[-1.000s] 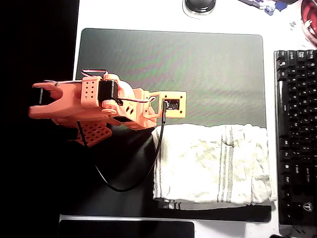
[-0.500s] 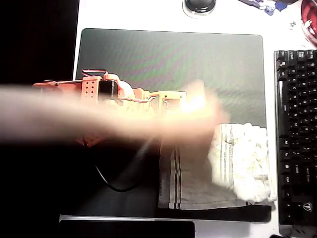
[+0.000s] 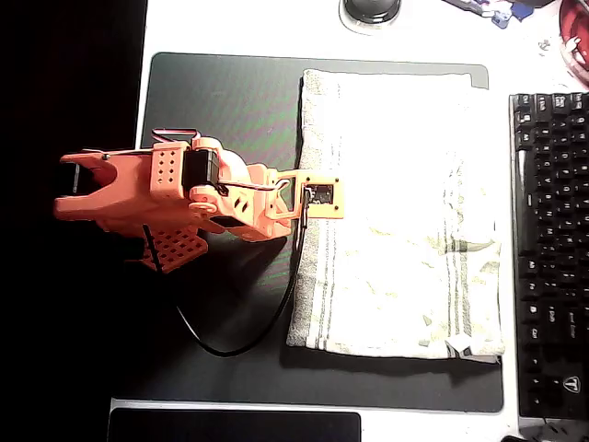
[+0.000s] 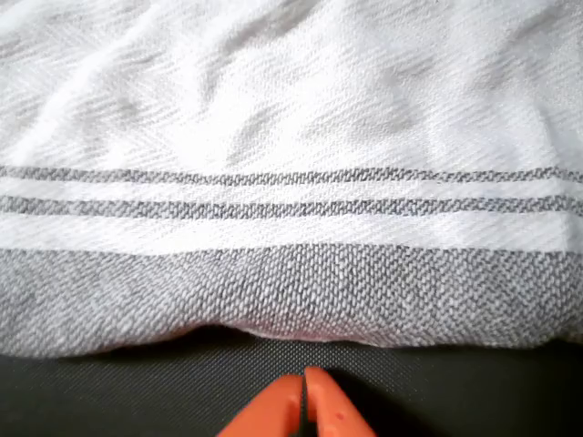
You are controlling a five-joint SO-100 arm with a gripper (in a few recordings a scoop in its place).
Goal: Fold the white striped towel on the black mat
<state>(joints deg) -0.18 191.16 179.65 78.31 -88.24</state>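
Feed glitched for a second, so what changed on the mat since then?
The white striped towel, folded on the near half of the black mat a second ago, now lies spread open; a person's arm swept through between. The arm and shut gripper stayed put at its left edge.

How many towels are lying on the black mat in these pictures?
1. The white striped towel lies spread open on the right part of the black mat in the overhead view, beside the keyboard. Its striped edge lies just ahead of the gripper.

arm: orange, perforated plates | black cable | hand: orange
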